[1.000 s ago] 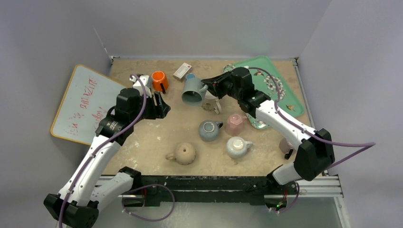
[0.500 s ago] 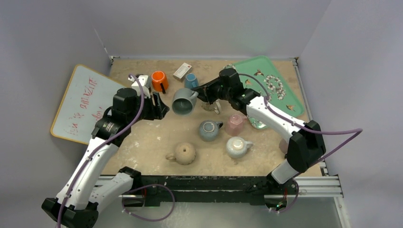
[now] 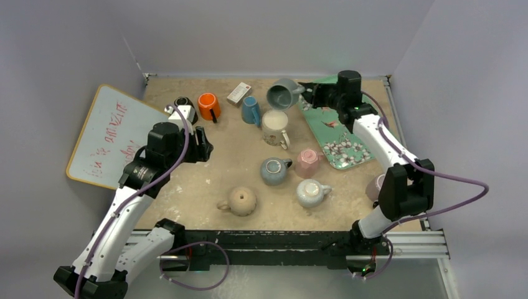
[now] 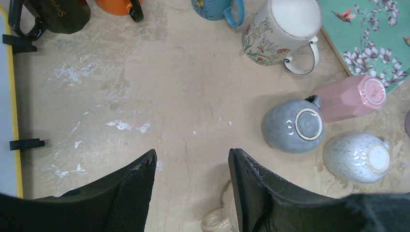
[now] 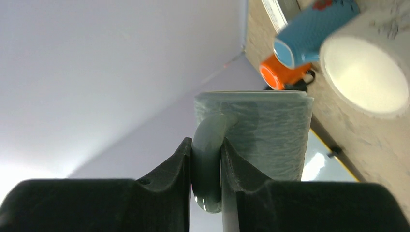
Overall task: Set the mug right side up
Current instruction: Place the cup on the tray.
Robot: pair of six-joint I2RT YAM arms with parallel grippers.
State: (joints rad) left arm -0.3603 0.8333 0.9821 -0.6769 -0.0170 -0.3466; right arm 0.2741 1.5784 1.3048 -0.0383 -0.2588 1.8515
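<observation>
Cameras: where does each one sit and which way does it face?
Top external: above and behind the bases, looking down at the table; left arm and right arm show.
Left wrist: on the left arm, looking down at the table; open left pincer at bottom.
Right wrist: tipped sideways toward the wall; right pincer shut on the grey mug handle.
Shared: cream mug in all three.

The left arm (image 3: 126, 204) and right arm (image 3: 376, 137) are wearing white shells with black joint housings; a purple cable (image 3: 461, 181) is trailing along each, and the fingers (image 4: 270, 193) are showing matte black.
</observation>
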